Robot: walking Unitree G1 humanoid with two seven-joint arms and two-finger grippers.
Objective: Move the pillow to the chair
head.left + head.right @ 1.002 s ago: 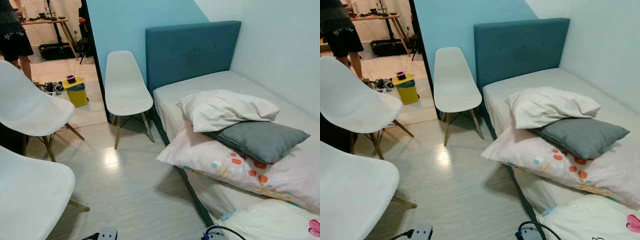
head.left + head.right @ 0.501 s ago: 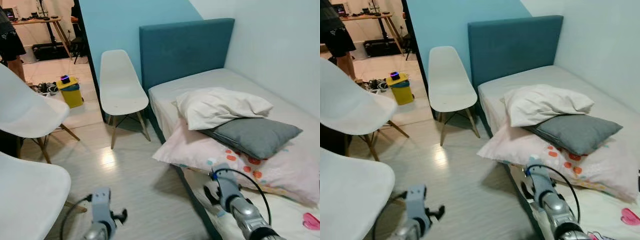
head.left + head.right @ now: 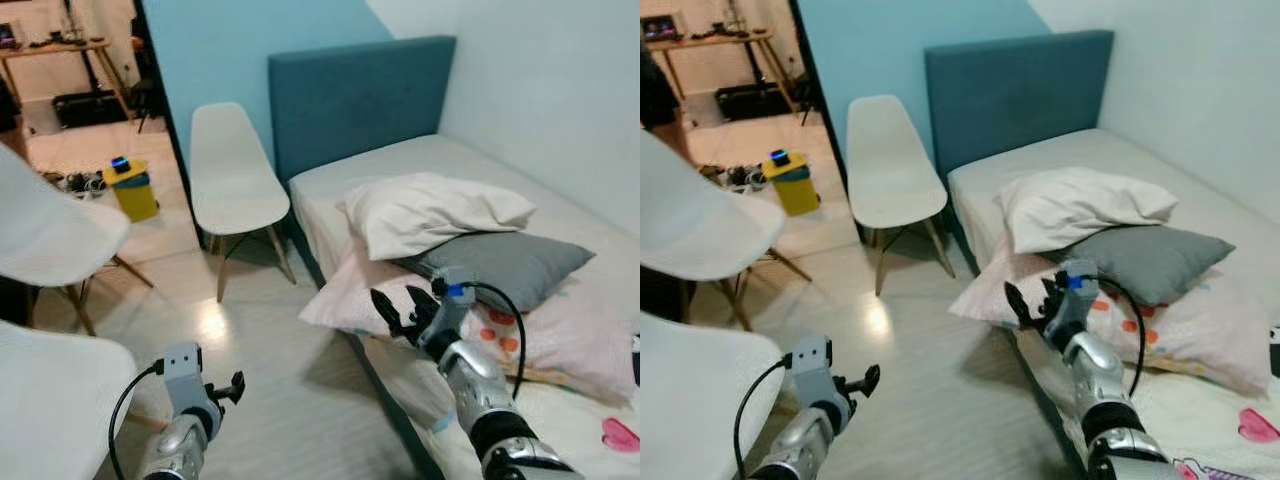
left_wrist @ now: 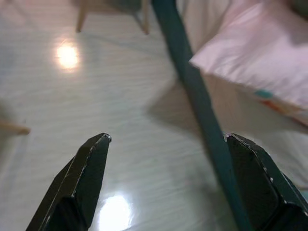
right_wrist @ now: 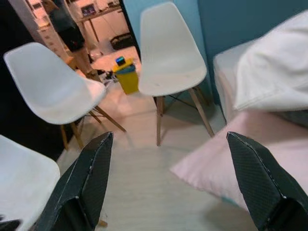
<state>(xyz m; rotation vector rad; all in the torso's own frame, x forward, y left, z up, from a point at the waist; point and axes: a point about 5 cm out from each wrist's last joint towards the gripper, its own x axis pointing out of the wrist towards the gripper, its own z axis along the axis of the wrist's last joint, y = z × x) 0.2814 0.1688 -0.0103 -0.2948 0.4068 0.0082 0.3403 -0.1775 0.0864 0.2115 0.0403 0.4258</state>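
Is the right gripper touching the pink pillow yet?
Apart. In the right wrist view the open fingers frame bare floor and chairs, with the pink pillow lying beyond them; the left eye view puts the right gripper before its edge.

Pink pillow [image 3: 560,330] partly under others

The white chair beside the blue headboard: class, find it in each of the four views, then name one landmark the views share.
Left eye view: white chair, upper left of centre.
Right eye view: upper left of centre.
Left wrist view: two chair legs at the top edge.
Right wrist view: top centre.
Shared landmark: the pink pillow, seen in every view.
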